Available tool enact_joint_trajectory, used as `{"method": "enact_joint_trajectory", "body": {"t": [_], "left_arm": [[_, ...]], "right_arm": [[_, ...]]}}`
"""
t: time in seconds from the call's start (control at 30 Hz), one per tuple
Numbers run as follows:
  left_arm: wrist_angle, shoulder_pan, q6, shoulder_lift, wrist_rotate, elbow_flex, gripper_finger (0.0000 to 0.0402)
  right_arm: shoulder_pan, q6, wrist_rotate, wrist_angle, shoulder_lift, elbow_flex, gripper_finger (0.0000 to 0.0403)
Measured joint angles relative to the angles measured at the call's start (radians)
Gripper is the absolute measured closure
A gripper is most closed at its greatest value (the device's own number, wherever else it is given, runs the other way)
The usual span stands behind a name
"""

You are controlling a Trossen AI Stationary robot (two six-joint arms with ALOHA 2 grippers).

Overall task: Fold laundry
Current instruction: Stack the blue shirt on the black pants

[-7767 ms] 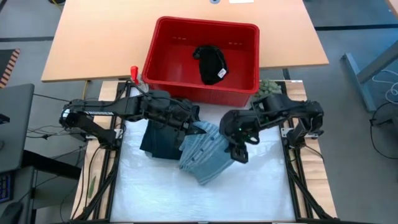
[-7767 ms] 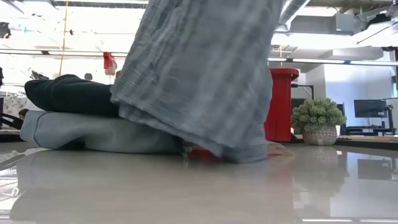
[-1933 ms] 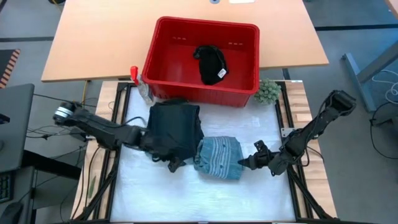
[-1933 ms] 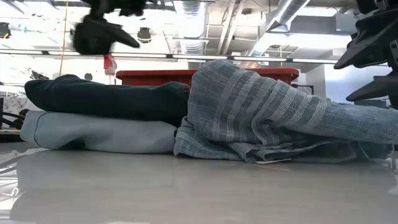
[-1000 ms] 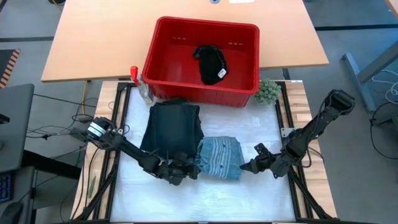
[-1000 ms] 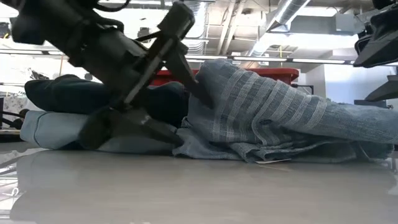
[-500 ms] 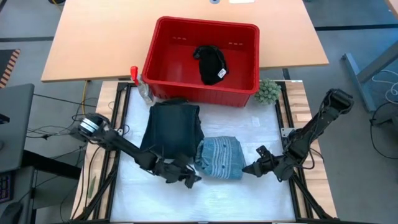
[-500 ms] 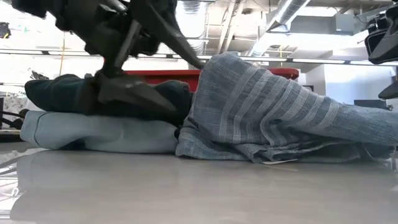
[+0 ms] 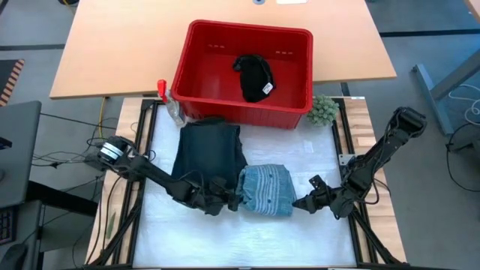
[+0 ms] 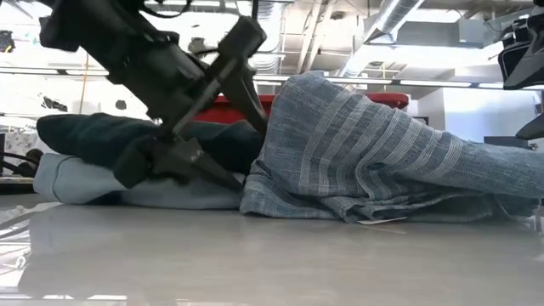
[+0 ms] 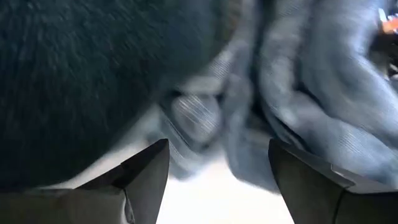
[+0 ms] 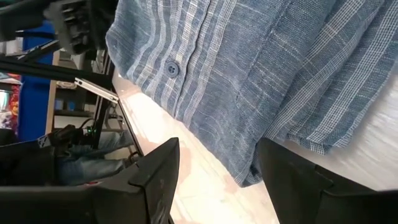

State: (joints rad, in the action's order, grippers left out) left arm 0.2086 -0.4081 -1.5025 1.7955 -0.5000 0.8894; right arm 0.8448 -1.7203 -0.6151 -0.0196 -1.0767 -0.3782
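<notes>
Your open left gripper (image 9: pixel 229 201) had the striped shirt (image 9: pixel 265 190) right ahead and the navy stack (image 9: pixel 209 154) beside it; bare table (image 9: pixel 247 236) lay behind.

My left wrist view is blurred: the dark navy garment (image 11: pixel 81 81) and the striped shirt (image 11: pixel 323 93) are only soft shapes there. From above, my left hand (image 9: pixel 225 196) covers the near corner of the navy garment, so its edge I cannot see. The light blue garment (image 10: pixel 85 183) lies under the navy one (only its side shows, in the low view). My right hand (image 10: pixel 527 76) is cut by the picture's edge there.
</notes>
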Motion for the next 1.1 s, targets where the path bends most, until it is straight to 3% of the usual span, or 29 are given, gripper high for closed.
{"method": "enact_joint_trajectory", "body": {"t": [0.33,0.6,0.87,1.1], "left_arm": [[0.017,0.044,0.03,0.031,0.002,0.0,0.0141],[0.294,0.064,0.047,0.159,0.073,0.002,0.0141],[0.368,0.041,0.039,0.131,0.15,0.005,0.0141],[0.375,0.034,0.019,0.129,0.115,0.005,0.0141]], "right_arm": [[0.0,-0.005,0.0,-0.002,0.0,0.0,0.0158],[-0.01,0.0,-0.029,-0.021,-0.004,0.0,0.0158],[0.027,-0.241,-0.146,0.276,-0.01,0.001,0.0158],[-0.006,-0.228,-0.171,0.363,-0.01,0.015,0.0158]]}}
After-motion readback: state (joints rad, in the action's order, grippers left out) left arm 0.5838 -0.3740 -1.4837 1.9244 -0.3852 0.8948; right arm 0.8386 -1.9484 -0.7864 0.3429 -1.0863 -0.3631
